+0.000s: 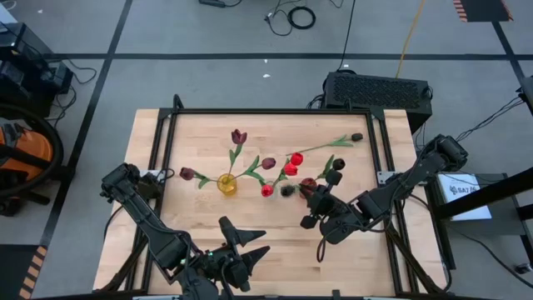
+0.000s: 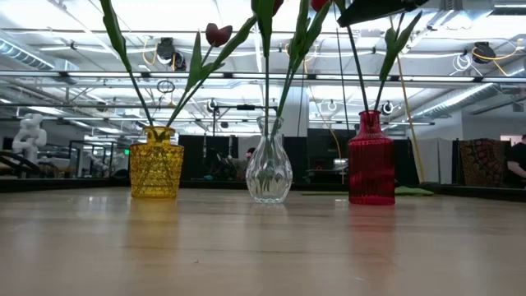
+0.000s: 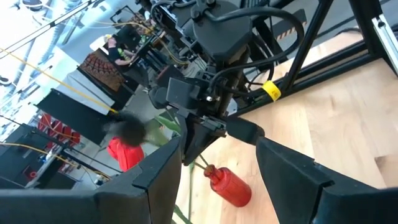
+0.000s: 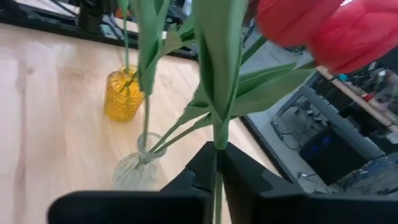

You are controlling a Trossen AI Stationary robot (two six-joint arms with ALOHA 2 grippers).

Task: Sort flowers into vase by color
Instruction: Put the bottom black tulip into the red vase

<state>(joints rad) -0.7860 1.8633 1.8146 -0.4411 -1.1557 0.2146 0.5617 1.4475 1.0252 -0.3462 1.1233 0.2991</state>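
Three vases stand in a row: yellow with maroon tulips, clear with red tulips, red with green stems. My right gripper hovers just above the red vase and is shut on a tulip stem whose head is out of its wrist view. Red tulip heads show close beside it. My left gripper waits open near the table's front edge and holds nothing. My right gripper pinches a thin green stem between its two fingers, just below where the leaves branch off. The fingers come nearly level and lie across the stem. The stem stands upright, and its lower end reaches down to the red vase's mouth.
A black-headed tulip leans out toward the far right from the red vase. A black frame borders the wooden table. Bare wood lies between the vases and the front edge.
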